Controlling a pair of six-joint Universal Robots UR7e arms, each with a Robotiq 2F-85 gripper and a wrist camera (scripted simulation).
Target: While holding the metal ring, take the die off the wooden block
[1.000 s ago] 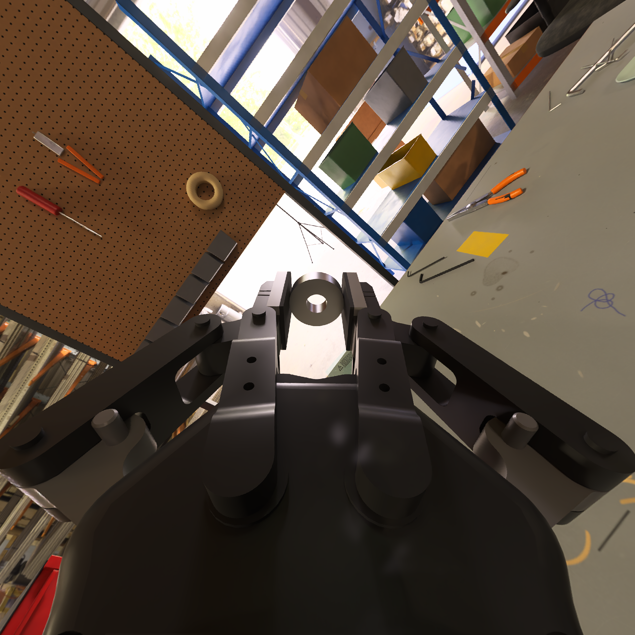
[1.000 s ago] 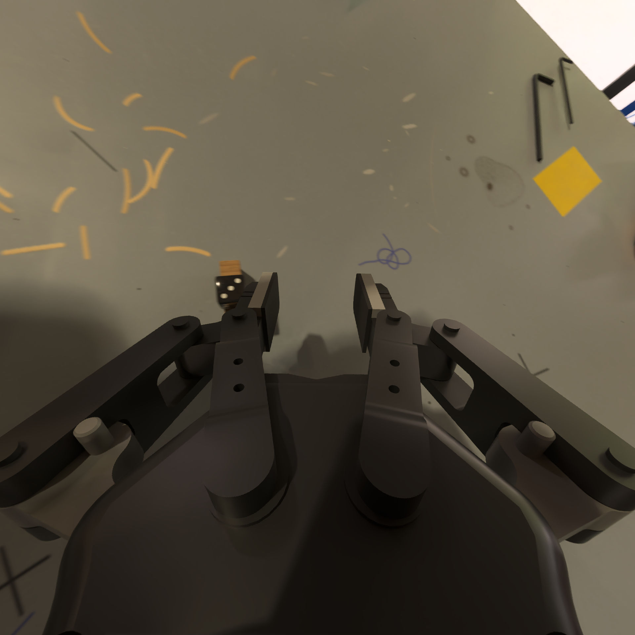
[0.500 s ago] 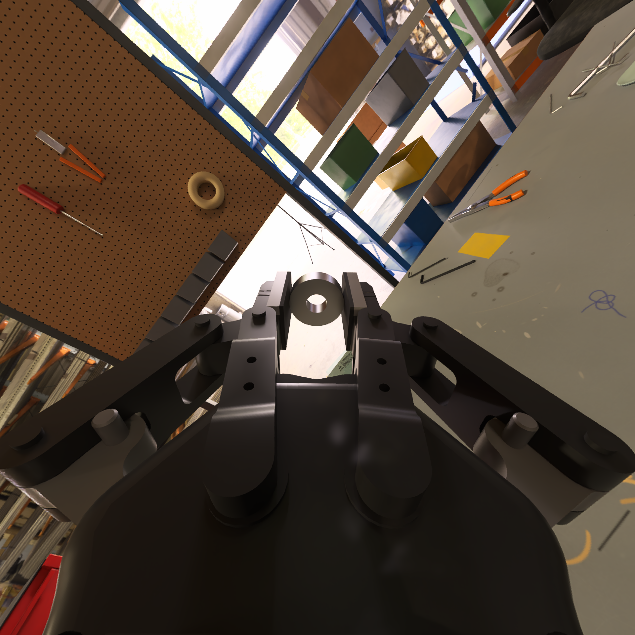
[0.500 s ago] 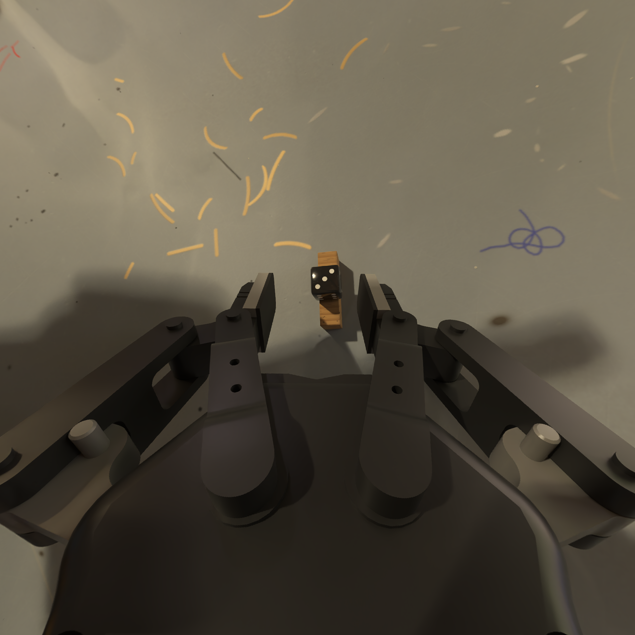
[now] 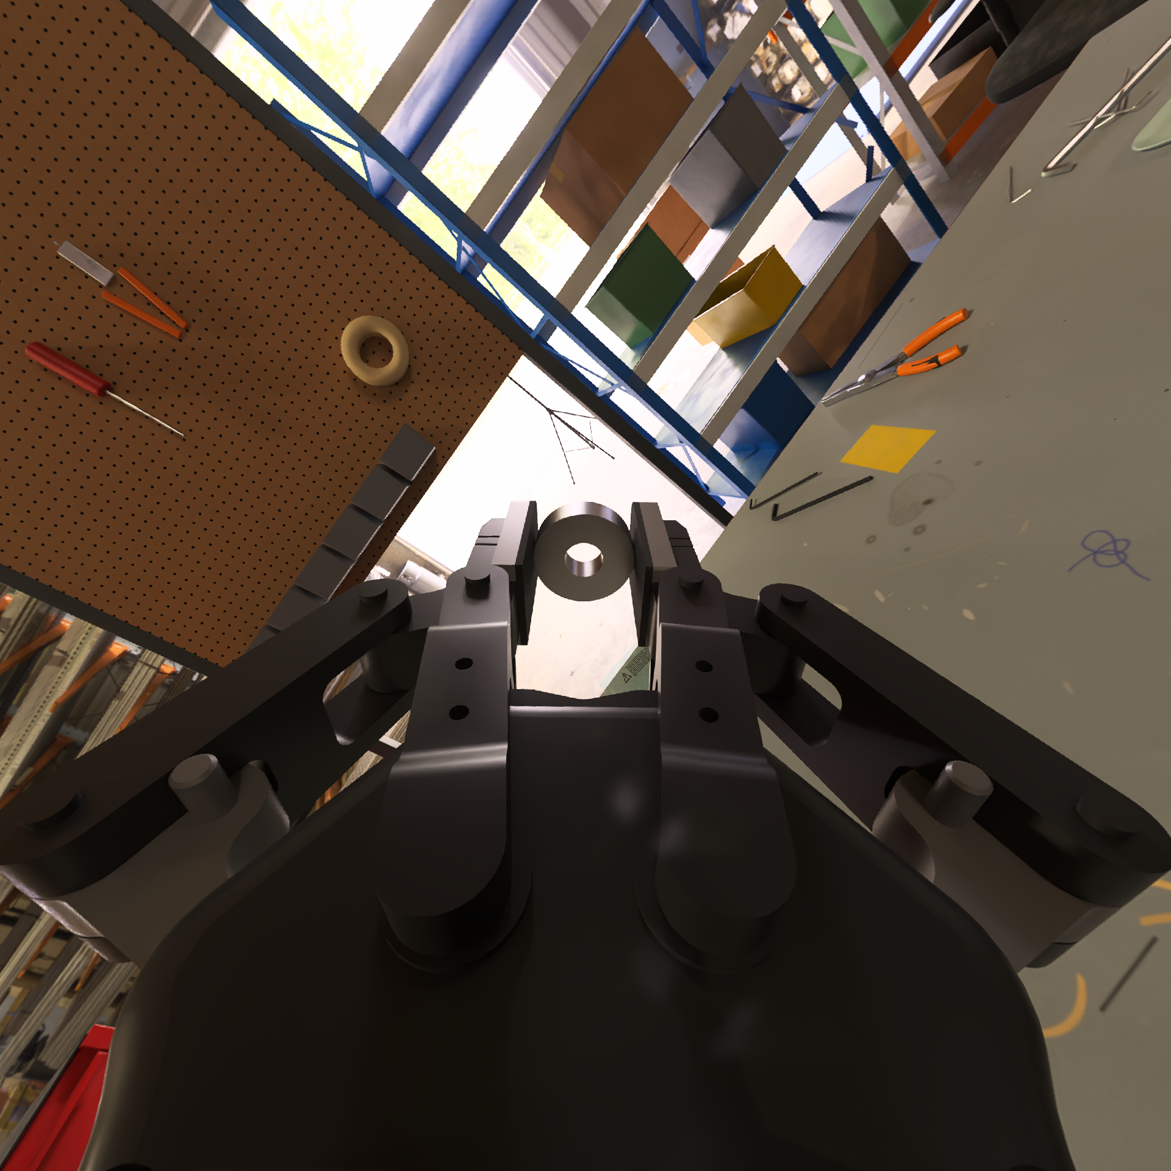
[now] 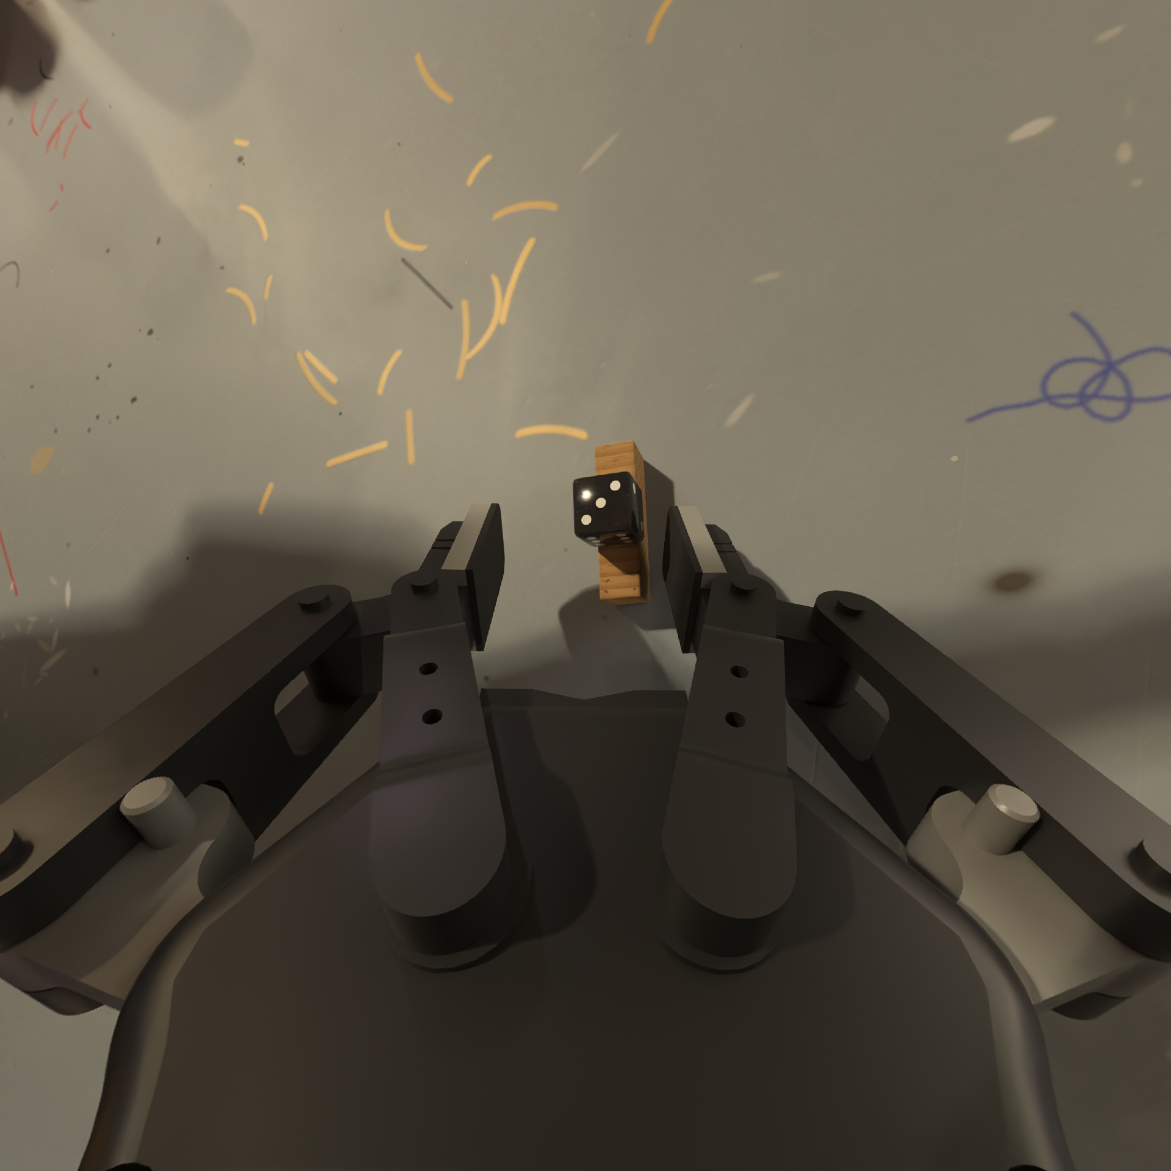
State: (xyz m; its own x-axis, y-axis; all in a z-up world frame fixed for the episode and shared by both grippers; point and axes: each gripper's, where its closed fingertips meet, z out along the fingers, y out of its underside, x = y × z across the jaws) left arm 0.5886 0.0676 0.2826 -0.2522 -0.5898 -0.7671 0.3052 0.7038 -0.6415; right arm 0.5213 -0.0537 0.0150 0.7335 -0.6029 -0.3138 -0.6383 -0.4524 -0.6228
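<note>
1. In the left wrist view, a brown pegboard (image 5: 209, 266) fills the 10 o'clock area. On it hang a red-handled screwdriver (image 5: 95, 385), an orange-handled tool (image 5: 123, 288) at its 12 o'clock, and a tan ring (image 5: 375, 350) toward its 3 o'clock.
2. At the centre, the left gripper (image 5: 583, 557) is clamped on the metal ring (image 5: 583, 560). Its two pads press the ring's outer rim from either side, the hole faces the camera, and the ring is held in the air, clear of the bench.
3. At 1 o'clock from the ring stand blue shelves (image 5: 665, 209) with brown, grey, green and yellow boxes.
4. The grey workbench (image 5: 1014, 633) takes up the 3 o'clock side. On it lie orange-handled pliers (image 5: 900, 364), a yellow square (image 5: 887, 448) at their 6 o'clock, two black hex keys (image 5: 811, 497) just beside the square, and a blue scribble (image 5: 1106, 552).
5. In the right wrist view, orange curved marks (image 6: 443, 304) are scattered over the bench at 11 o'clock.
6. The right gripper (image 6: 586, 557) hovers with its fingers apart and nothing between the pads.
7. The black die (image 6: 607, 507) with white pips sits on top of the wooden block (image 6: 622, 570), which lies on the bench. Both are seen in the gap between the fingers, closer to the right-hand finger (image 6: 687, 570). Whether the pads are level with the die cannot be told.
8. A blue scribble (image 6: 1090, 386) lies at 2 o'clock from the die, well apart.
</note>
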